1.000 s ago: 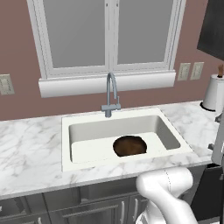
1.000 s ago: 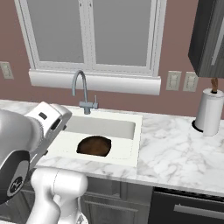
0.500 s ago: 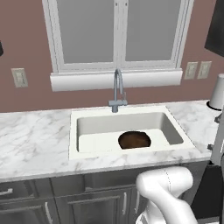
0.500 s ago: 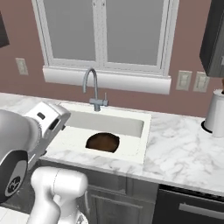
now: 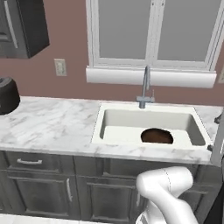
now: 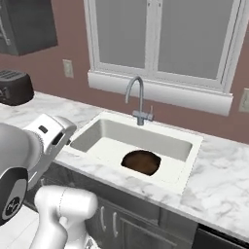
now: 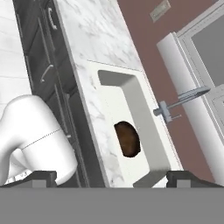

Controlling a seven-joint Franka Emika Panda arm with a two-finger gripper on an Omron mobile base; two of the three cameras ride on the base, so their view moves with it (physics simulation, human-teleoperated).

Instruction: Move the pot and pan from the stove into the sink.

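The pan [image 5: 157,136], brown inside up, is seen lying on the floor of the sink [image 5: 114,120], in front of the faucet [image 5: 145,87], so one item seems delivered. The gripper [image 7: 111,178] is held short of the sink, jaws spread wide and empty.

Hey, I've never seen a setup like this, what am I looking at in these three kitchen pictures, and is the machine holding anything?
It is a rendered kitchen with a white robot arm on a driving base. Two pictures come from cameras on that base, one behind the arm on each side. The third comes from a camera on the hand, so it looks tilted. All three show a white sink set in a marble counter, with a curved faucet under a window. The brown pan lies in the sink. The gripper is open and holds nothing.
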